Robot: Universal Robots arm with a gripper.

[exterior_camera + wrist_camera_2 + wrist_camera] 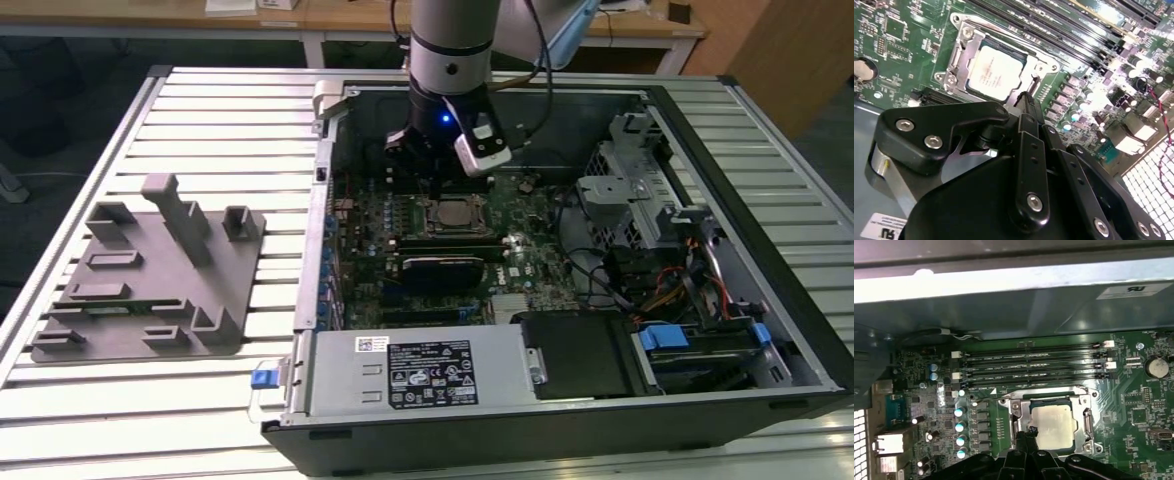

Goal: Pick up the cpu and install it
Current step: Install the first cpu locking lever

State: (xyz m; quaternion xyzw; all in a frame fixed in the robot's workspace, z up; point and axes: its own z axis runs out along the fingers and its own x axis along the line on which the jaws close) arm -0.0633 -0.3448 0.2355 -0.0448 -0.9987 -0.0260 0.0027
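The hand (1031, 432), clenched on nothing, hovers at the edge of the cpu (1054, 426) lying in its socket (1087, 421); a sideways nudge could unseat it and bend pins.

I see the case (534, 440) lying open on the table (200, 110), with a fixture (147, 280) beside it on the exterior view's left. Inside, the cpu (458, 212) sits in its socket (1086, 417) on the motherboard (527, 215) (memory slots (1029, 365) run just beside it), and the power supply (414, 370) lies along the wall nearest the exterior camera. The gripper (430, 175) hangs over the board, near the cpu.
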